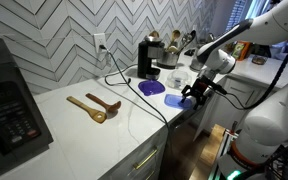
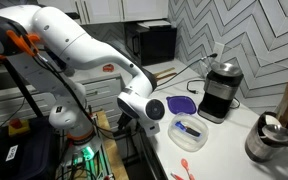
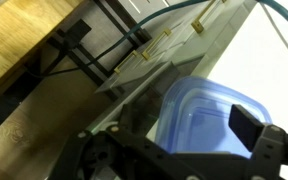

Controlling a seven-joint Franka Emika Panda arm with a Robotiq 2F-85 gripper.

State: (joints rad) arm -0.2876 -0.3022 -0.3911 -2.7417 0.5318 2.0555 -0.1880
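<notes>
The fingers stand open and empty just beside the blue translucent plastic container near the white bench edge. Hazard: off-centre contact may push it off.

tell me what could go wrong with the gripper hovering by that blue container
1. The blue container sits close to the counter edge. A nudge from the open gripper might push it off onto the floor.
2. In an exterior view, a black cable trails across the counter nearby. The arm could snag it and tug the coffee machine.
</notes>
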